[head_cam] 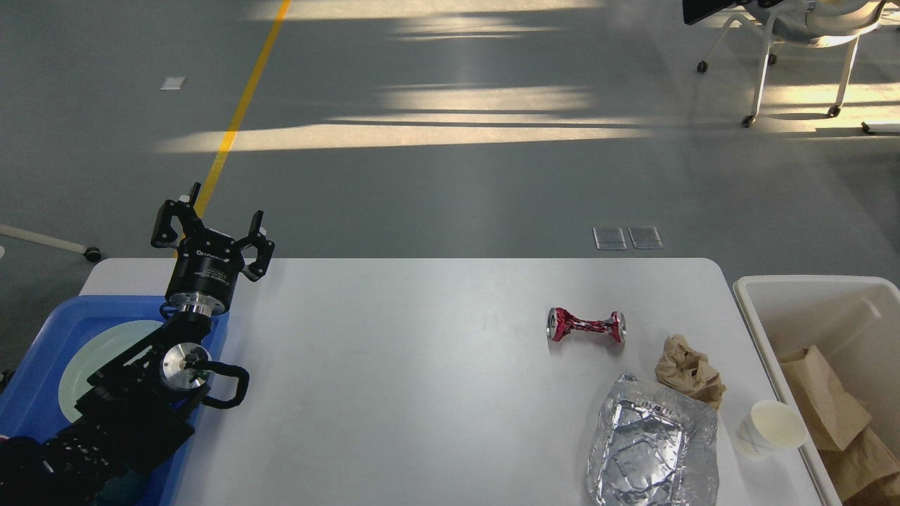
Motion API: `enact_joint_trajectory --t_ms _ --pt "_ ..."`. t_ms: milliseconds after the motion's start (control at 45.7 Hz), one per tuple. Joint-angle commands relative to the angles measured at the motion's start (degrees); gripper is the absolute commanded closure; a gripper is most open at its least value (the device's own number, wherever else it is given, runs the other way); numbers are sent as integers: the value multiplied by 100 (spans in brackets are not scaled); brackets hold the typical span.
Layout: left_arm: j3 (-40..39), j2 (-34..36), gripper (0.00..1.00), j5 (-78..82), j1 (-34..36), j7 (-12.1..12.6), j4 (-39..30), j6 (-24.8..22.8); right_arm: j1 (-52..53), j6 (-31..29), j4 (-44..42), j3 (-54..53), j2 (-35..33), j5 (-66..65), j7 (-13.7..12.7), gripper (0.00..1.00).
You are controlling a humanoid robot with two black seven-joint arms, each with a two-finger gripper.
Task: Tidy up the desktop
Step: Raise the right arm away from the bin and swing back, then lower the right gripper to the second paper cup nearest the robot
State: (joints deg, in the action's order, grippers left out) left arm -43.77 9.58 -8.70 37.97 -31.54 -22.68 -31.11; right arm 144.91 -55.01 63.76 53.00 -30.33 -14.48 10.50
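White desktop (394,379) fills lower frame. L gripper (214,225) raised over its far-left corner, fingers spread apart, nothing held, above blue tray (42,330) w/ pale plate (105,351). R side: crushed red can (586,326), crumpled brown paper (689,369), foil tray (654,443), paper cup (772,429). Bin (808,295) just off R edge. R gripper not visible.

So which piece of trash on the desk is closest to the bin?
The white paper cup, upright right beside the off-white bin; the crushed can, brown paper and foil tray lie further left.
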Motion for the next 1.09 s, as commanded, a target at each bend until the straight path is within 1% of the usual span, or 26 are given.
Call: enact_joint_trajectory --t_ms 0,153,197,481,634,809,962,1071 --pt "0 0 4 0 0 -1 0 0 -138 1 -12 17 89 -64 -56 0" --pt "0 0 4 0 0 -1 0 0 -735 1 -12 17 80 -143 -390 0" --pt "0 0 4 0 0 -1 0 0 -990 1 -38 17 71 -265 -443 0" --pt "0 0 4 0 9 -1 0 0 -2932 1 -109 140 -201 -1540 -461 0" --pt "0 0 4 0 0 -1 0 0 -3776 1 -232 439 -350 -1751 -452 0" --pt "0 0 4 0 0 -1 0 0 -4594 596 -407 764 -377 -1752 -461 0" --pt "0 0 4 0 0 -1 0 0 -5218 974 -636 729 -377 -1690 -461 0" --pt "0 0 4 0 0 8 0 0 -5648 1360 -689 720 -368 -1690 -461 0"
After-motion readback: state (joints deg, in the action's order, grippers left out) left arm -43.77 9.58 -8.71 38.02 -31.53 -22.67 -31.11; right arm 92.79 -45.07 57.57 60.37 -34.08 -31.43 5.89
